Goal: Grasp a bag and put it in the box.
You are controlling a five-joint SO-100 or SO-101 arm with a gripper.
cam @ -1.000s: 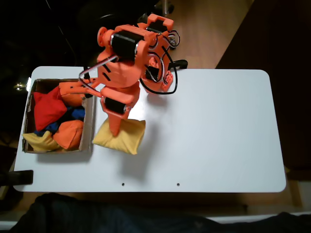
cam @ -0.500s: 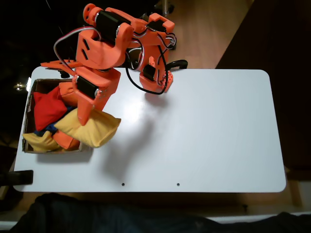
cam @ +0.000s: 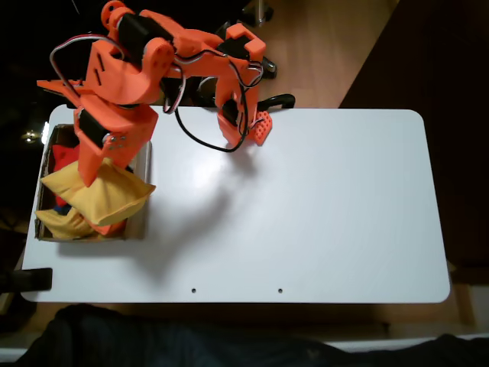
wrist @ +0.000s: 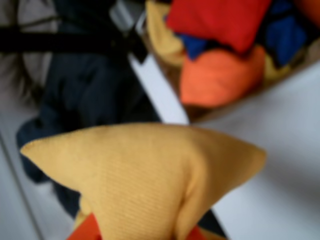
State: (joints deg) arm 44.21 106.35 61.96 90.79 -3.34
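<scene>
In the fixed view, the box [cam: 140,200] sits at the table's [cam: 321,206] left end, and the gripper [cam: 92,177] hangs over it clenched on the bag [cam: 99,195], which is held above the box's contents, its long axis running left to right. Another yellow bag [cam: 63,223] lies in the box's lower left corner, and a red one [cam: 65,167] peeks out beside the arm. The wrist view adds what the arm hides: the bag [wrist: 145,175] pinched up from below between orange fingertips [wrist: 82,232], plus red [wrist: 220,20], orange [wrist: 220,77] and blue bags [wrist: 282,35] in the box. No writing is readable.
</scene>
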